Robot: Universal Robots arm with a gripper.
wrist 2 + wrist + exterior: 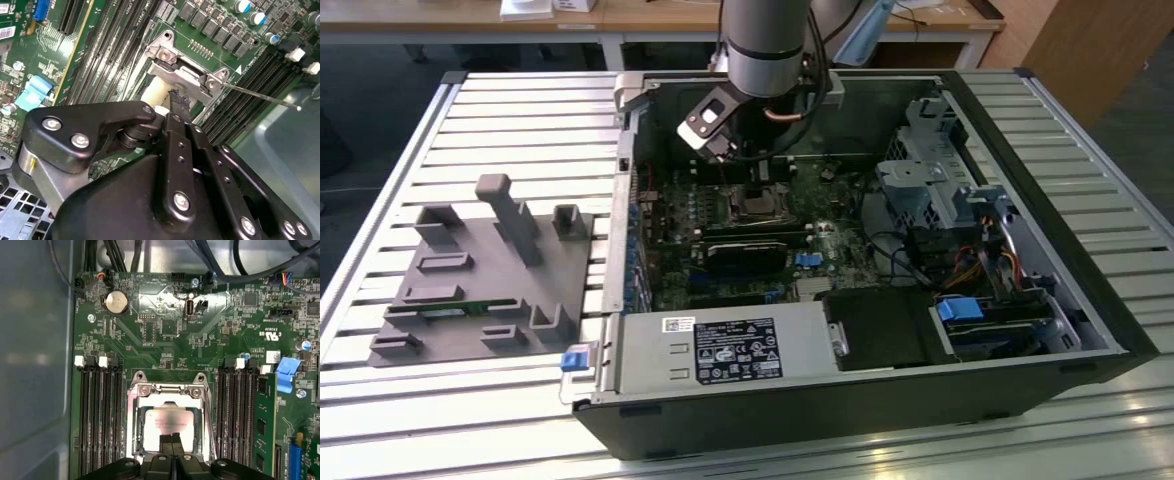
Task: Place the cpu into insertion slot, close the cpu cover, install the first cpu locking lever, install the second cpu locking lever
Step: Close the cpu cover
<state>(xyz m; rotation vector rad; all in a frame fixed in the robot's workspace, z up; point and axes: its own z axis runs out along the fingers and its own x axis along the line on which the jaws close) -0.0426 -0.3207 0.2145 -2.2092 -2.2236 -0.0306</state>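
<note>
The end effector point(172, 440), fingers pressed together with nothing between them, hangs just over the chip point(167, 421), which lies flat in its socket point(732, 205) inside the silver cover frame point(167, 388), between memory slots point(100, 415), in the open computer case point(854, 410) on the slatted worktop point(520, 110).

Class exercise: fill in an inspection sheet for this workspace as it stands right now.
Surface: slatted metal table bearing an open computer case.
Job's things: cpu lies in the insertion slot; cpu cover frames it; a thin lever sticks out.
Clutter: grey fixture block beside the case.
Grippers: gripper over the cpu, fingers shut.
Cables: black cables along the board's edge; coloured wires in the case.
Surroundings: wooden desks behind.
</note>
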